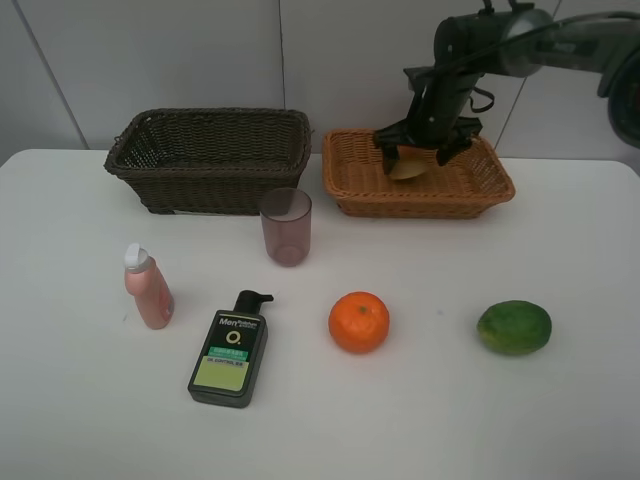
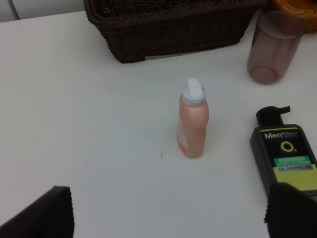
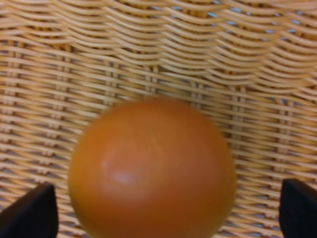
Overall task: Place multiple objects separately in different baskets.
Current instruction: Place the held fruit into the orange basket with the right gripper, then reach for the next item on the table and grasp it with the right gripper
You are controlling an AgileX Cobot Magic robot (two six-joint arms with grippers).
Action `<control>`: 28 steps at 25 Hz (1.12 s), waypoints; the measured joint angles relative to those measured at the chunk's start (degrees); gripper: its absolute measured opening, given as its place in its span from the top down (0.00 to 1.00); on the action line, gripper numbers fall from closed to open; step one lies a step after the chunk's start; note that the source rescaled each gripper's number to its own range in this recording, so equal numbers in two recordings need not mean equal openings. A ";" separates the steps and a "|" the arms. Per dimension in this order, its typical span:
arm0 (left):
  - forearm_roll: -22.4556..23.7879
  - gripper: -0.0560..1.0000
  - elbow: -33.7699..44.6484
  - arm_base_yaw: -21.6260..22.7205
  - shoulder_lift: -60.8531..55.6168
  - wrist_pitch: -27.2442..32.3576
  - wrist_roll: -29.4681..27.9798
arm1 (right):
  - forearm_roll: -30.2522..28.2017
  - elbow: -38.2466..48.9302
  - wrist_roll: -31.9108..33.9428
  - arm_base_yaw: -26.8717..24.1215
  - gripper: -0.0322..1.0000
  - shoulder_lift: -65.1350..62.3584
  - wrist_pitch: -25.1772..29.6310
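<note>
peach (image 3: 151, 171) lies between wide-open jaws of right end effector (image 1: 418, 153), untouched.

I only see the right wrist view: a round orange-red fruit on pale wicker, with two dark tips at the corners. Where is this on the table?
Observer: In the light orange-tan basket, back right of the white table; a dark brown basket stands left of it.
Operator: Anything waiting outside it?
Observer: An orange, a green fruit, a mauve cup, a pink bottle and a pump bottle sit in front.
Operator: And the other arm?
Observer: The left gripper is open, facing the pink bottle.
</note>
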 joint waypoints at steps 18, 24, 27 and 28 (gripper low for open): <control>0.00 0.00 0.00 0.00 0.00 -0.04 0.00 | 1.29 13.67 -1.21 5.81 0.00 -18.97 5.12; 0.00 0.00 0.00 0.00 0.00 -0.16 0.00 | 1.42 33.18 -1.33 6.32 0.00 -34.41 -1.94; 0.00 0.00 0.00 0.00 0.00 -0.16 0.00 | 1.42 41.76 -1.43 6.55 0.00 -41.39 -3.97; 0.00 0.00 0.00 0.00 0.00 -0.16 0.00 | 1.37 44.41 -1.43 6.77 0.00 -43.60 -4.09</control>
